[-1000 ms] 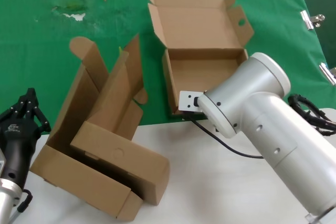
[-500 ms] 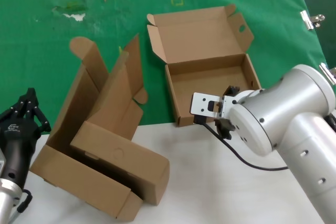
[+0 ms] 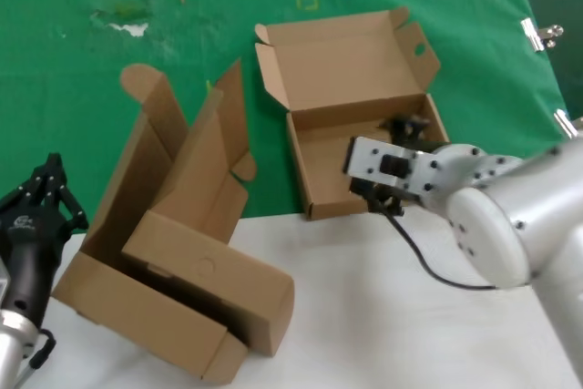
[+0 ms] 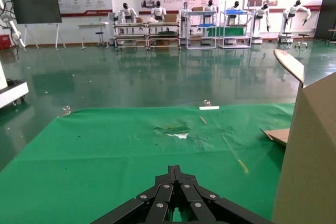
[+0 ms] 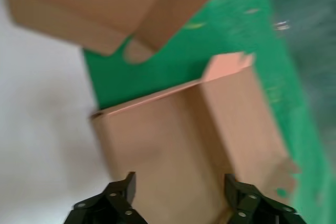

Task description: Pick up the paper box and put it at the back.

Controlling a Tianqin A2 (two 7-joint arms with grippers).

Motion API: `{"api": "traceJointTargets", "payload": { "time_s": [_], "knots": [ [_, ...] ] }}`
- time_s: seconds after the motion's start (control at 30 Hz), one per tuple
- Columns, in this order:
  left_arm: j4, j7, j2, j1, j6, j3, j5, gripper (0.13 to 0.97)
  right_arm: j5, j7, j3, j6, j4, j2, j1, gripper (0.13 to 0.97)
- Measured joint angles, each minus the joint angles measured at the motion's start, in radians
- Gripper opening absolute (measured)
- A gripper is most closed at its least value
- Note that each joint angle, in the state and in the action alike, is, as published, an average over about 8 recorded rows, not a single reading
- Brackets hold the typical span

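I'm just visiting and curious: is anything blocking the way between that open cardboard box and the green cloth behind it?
Nothing visible does. The paper box lies open, and the green cloth beyond its lid is bare apart from scuffs. The nested boxes stand off to the side. The right gripper is open above the tray.

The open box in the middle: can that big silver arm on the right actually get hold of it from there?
Probably yes. The right gripper hangs over the paper box with fingers spread open. The box lies open on the green cloth, and nothing sits between it and the gripper.
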Motion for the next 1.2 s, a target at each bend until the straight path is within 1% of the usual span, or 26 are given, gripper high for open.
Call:
{"api": "traceJointTargets", "payload": {
  "time_s": [0.03,0.13,0.27,0.3,0.33,0.4,0.6,0.63,0.73,0.9,1.0,1.03,1.2],
  "knots": [
    [0.000,0.000,0.000,0.000,0.000,0.000,0.000,0.140,0.009,-0.002,0.022,0.010,0.029,0.005,-0.014,0.438],
    [0.000,0.000,0.000,0.000,0.000,0.000,0.000,0.140,0.040,0.006,0.105,0.049,0.127,0.020,-0.070,0.520],
    [0.000,0.000,0.000,0.000,0.000,0.000,0.000,0.140,0.094,0.051,0.229,0.134,0.246,0.042,-0.164,0.629],
    [0.000,0.000,0.000,0.000,0.000,0.000,0.000,0.140,0.105,0.063,0.254,0.153,0.268,0.046,-0.184,0.656],
    [0.000,0.000,0.000,0.000,0.000,0.000,0.000,0.140,0.116,0.073,0.273,0.171,0.284,0.050,-0.200,0.656],
    [0.000,0.000,0.000,0.000,0.000,0.000,0.000,0.140,0.135,0.087,0.300,0.198,0.304,0.055,-0.223,0.698],
    [0.000,0.000,0.000,0.000,0.000,0.000,0.000,0.163,0.191,0.066,0.310,0.240,0.299,0.057,-0.242,0.825],
    [0.000,0.000,0.000,0.000,0.000,0.000,0.000,0.168,0.205,0.059,0.310,0.249,0.295,0.057,-0.245,0.825],
    [0.000,0.000,0.000,0.000,0.000,0.000,0.000,0.177,0.253,0.033,0.312,0.280,0.284,0.057,-0.256,0.864],
    [0.000,0.000,0.000,0.000,0.000,0.000,0.000,0.242,0.347,-0.015,0.316,0.341,0.261,0.058,-0.277,0.928],
    [0.000,0.000,0.000,0.000,0.000,0.000,0.000,0.281,0.406,-0.046,0.318,0.379,0.247,0.059,-0.291,0.938],
    [0.000,0.000,0.000,0.000,0.000,0.000,0.000,0.281,0.426,-0.056,0.319,0.391,0.243,0.059,-0.295,0.942],
    [0.000,0.000,0.000,0.000,0.000,0.000,0.000,0.387,0.526,-0.107,0.322,0.456,0.219,0.059,-0.318,0.966]
  ]
}}
